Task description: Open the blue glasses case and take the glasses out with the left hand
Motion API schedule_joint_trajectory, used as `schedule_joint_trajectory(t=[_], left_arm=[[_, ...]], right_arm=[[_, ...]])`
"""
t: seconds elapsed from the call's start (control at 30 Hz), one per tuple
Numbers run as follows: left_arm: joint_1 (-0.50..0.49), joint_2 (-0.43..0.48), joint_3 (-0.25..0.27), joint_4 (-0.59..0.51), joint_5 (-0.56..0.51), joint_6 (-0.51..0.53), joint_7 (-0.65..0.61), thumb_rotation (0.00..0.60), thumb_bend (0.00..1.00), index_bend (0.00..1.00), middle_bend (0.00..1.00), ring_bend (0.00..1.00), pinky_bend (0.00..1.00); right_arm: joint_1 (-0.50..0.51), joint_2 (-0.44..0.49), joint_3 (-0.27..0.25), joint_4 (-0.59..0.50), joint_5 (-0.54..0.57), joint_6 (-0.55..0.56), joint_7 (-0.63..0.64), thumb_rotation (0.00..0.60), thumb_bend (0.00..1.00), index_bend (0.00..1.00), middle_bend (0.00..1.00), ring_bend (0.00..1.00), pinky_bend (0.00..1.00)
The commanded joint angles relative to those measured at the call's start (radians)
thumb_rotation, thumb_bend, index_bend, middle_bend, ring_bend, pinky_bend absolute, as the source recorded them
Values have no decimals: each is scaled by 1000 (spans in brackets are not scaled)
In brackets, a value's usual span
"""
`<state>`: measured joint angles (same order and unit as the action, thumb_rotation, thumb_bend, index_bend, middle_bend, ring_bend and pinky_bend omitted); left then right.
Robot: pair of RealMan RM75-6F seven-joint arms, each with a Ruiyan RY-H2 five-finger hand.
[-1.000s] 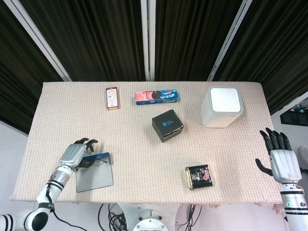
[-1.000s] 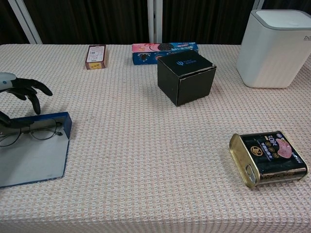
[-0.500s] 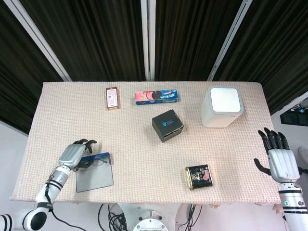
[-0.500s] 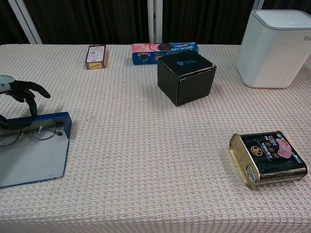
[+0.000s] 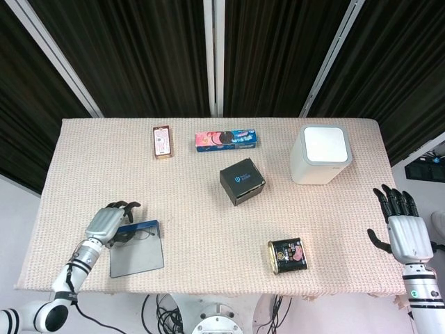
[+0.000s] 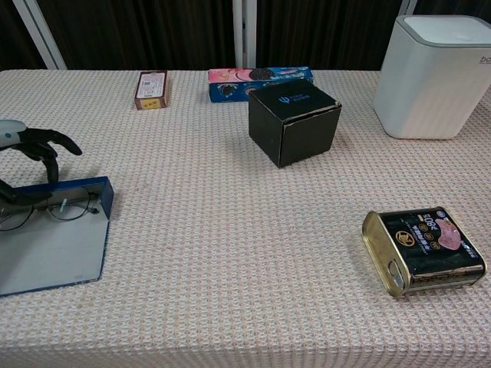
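Dark ribbed curtains hang behind a table covered in a beige woven cloth (image 5: pixel 208 209). Near its front left corner lies the flat blue glasses case (image 5: pixel 137 248), already open, its grey inside facing up. The thin-rimmed dark glasses (image 6: pixel 46 208) sit inside it along the far wall. The robot's left hand (image 5: pixel 106 223) hovers over that far left end of the case, fingers and thumb on either side of its far blue wall; whether they actually grip the frame I cannot tell. The right hand (image 5: pixel 406 233) is off the table's right edge, fingers spread and holding nothing.

Elsewhere on the cloth: a black cardboard cube (image 5: pixel 242 181) near the middle, a white rounded plastic box (image 5: pixel 320 154) to its right, a black-and-gold tin (image 5: pixel 287 255) at the front, a blue-and-pink biscuit packet (image 5: pixel 227 140) and a small brown packet (image 5: pixel 162 141) at the back.
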<state>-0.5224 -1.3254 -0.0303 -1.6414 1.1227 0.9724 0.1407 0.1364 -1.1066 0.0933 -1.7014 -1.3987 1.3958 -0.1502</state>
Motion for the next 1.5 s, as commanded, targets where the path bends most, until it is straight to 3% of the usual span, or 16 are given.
schedule_joint_trajectory(t=[0.03,0.9,1.5], left_arm=[[4,-5,-4,5,10,7,-9,600,344,188,446,162,184],[31,-61,-18,93,138,71,-72,600,347,260,559,248,184],[40,-119,-28,168,242,207,112,600,347,277,591,274,184]], right_arm=[[1,-1,-1,2,2,-2,0,600,235,0,0,0,0],[1,-7,-2,15,10,-7,8,600,236,0,0,0,0],[0,-9,-1,24,15,-9,19,600,236,0,0,0,0]])
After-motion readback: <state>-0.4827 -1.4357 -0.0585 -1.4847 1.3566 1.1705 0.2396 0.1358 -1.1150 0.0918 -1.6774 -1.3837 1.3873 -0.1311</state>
